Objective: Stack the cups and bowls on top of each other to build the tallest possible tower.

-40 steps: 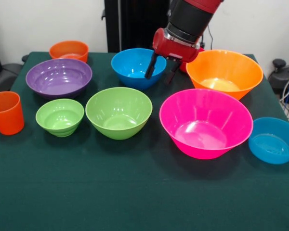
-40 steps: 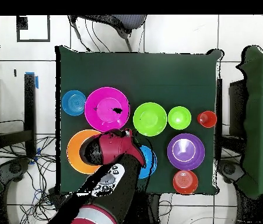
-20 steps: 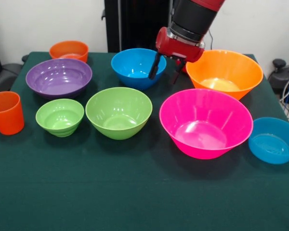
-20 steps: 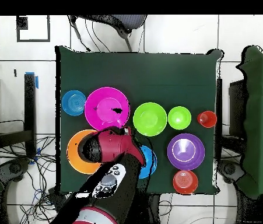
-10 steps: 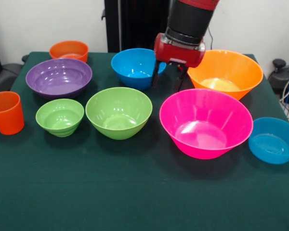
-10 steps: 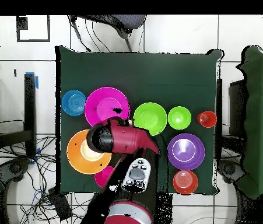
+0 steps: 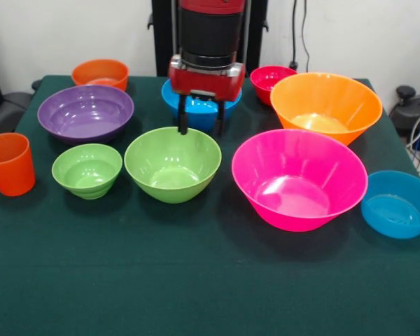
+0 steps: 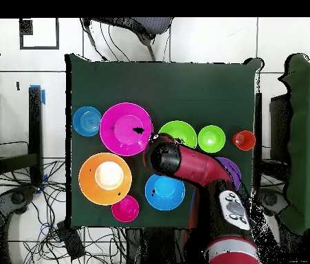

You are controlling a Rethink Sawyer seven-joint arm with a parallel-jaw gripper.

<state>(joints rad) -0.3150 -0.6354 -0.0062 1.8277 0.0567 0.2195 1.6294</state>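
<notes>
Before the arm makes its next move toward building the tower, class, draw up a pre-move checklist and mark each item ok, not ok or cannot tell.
1. Gripper open and empty: ok, its fingers stand apart with nothing between them.
2. Gripper over the medium green bowl: ok, it hangs above that bowl's far rim.
3. Green bowl upright and empty: ok.
4. Large pink bowl clear of its neighbours: ok, it stands apart and upright.
5. Orange cup upright: ok, it stands at the table's edge.
6. Any stacking begun: not ok, every bowl stands alone.
</notes>
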